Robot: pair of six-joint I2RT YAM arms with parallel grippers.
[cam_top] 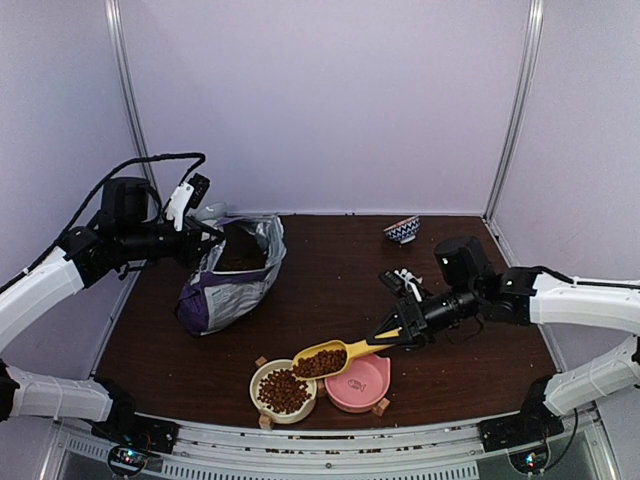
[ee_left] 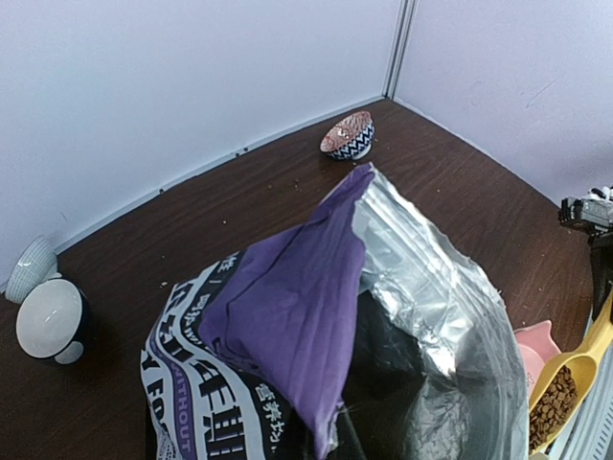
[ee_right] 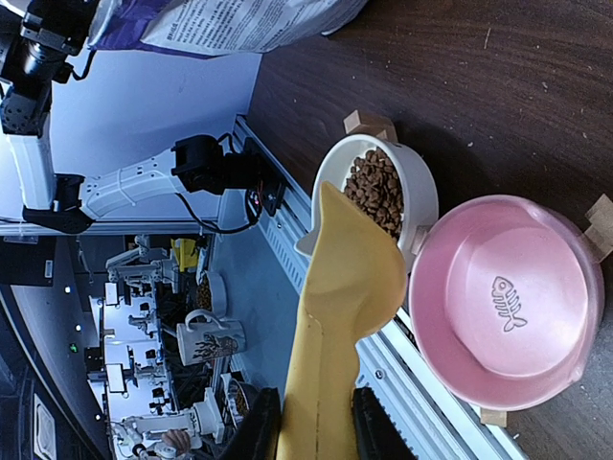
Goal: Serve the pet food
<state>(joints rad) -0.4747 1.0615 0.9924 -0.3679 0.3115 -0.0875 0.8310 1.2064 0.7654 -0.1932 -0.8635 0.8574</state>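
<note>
Pet food, small brown kibble, fills the yellow scoop (cam_top: 320, 361) and lies heaped in the cream bowl (cam_top: 254, 390). The scoop hangs level above the two bowls, over the gap between the cream bowl and the pink bowl (cam_top: 358, 386), which holds nothing. My right gripper (cam_top: 397, 335) is shut on the scoop's handle; in the right wrist view the black fingers (ee_right: 259, 431) clamp the yellow handle (ee_right: 330, 383) on both sides. My left gripper (cam_top: 205, 237) is shut on the upper edge of the purple food bag (cam_top: 228, 280) and holds its mouth open. The left fingers themselves are hidden behind the bag (ee_left: 287, 307).
A small blue-patterned bowl (cam_top: 402, 230) stands at the back right. A white and dark cup (ee_left: 53, 321) sits behind the bag near the back wall. Loose crumbs dot the brown table (cam_top: 330, 270). The metal rail (cam_top: 330, 450) runs just in front of the bowls.
</note>
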